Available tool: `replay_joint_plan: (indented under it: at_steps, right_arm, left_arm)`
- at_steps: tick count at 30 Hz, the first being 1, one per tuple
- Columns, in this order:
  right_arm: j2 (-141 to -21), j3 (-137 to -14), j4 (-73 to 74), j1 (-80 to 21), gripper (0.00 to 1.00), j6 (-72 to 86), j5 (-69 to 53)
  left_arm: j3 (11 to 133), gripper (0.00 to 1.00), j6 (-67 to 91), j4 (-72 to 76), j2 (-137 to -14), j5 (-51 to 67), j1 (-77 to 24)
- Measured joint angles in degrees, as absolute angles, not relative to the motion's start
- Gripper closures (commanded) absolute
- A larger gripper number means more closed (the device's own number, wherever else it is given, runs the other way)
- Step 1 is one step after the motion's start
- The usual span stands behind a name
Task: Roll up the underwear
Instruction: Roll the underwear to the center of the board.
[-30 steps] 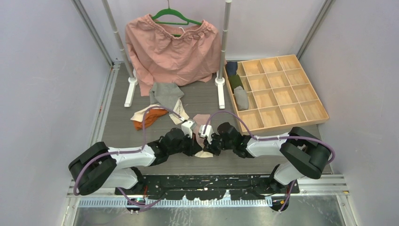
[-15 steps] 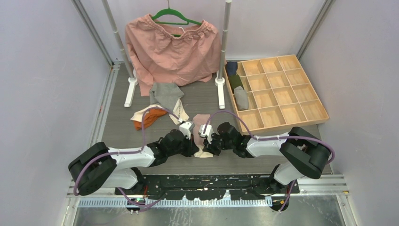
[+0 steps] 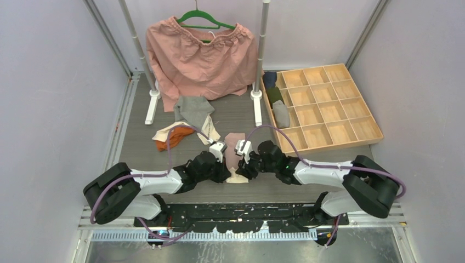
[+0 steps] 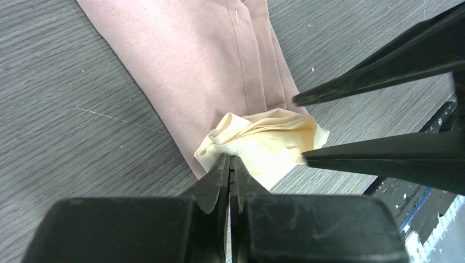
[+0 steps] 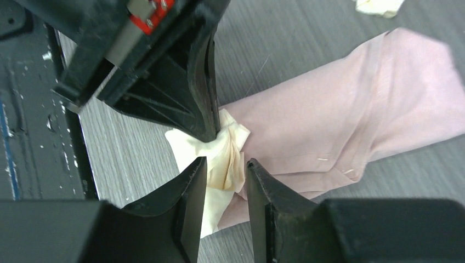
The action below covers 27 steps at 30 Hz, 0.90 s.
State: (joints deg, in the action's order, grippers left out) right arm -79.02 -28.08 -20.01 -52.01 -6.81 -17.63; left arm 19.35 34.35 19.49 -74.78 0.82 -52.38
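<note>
Since 1 second ago the right pincer point(image 5: 225, 167) has parted from almost closed to a narrow gap. Its 2 fingers point(image 5: 192, 181) now straddle the cream fold point(image 5: 227, 153) without clamping it. The right arm has swung its elbow outward, away from the wooden tray point(image 3: 335, 146), and more of the pink underwear point(image 3: 234, 147) now shows between the 2 wrists. The left pincer point(image 4: 229, 164) has stayed closed tight, with its tips in the puckered cream fold, which gathers toward them.

The pink underwear lies flat on the table point(image 3: 140, 159) as a long folded strip, just left of the tray's near-left corner. The cream fold is at the strip's near end. Both pincers crowd that end, tips almost touching, and from above the arms hide only part of it.

Further left of the tray lie the grey underwear point(image 3: 194, 109), the cream underwear point(image 3: 164, 131) and the orange underwear point(image 3: 171, 140), loose and overlapping. Up and to the left of the tray, a salmon garment point(image 3: 203, 55) hangs from a green hanger point(image 3: 205, 21) on a rack point(image 3: 261, 55).

The tray's left column holds 3 rolls: navy point(image 3: 269, 78) farthest, then dark green point(image 3: 274, 95), then grey point(image 3: 281, 114).
</note>
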Motion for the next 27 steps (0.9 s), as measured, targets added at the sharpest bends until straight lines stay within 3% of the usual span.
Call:
replay_joint_plan:
  at_steps: [4,7,11,17,27]
  right_arm:
    - [-72.95,-27.07,-19.33,-52.01,0.60,-5.39,-14.83]
    - [-67.99,-25.76,-17.58,-51.99,0.68,-4.23,-12.60]
    - [-61.95,-24.32,-15.14,-51.99,0.98,-3.03,-12.45]
    - [-59.77,-21.63,-16.03,-52.51,0.99,1.08,-16.32]
    - [-73.10,-22.11,-20.21,-57.19,0.99,4.67,-17.04]
  left_arm:
    - [19.40,0.99,34.35,19.44,-74.78,0.62,-52.38]
    - [19.44,0.99,34.35,19.42,-74.78,0.60,-52.38]
    - [19.49,0.99,34.33,19.38,-74.81,0.58,-52.38]
    - [19.81,0.99,34.33,19.44,-75.31,0.60,-52.38]
    - [20.23,0.99,34.33,19.42,-75.79,0.60,-52.38]
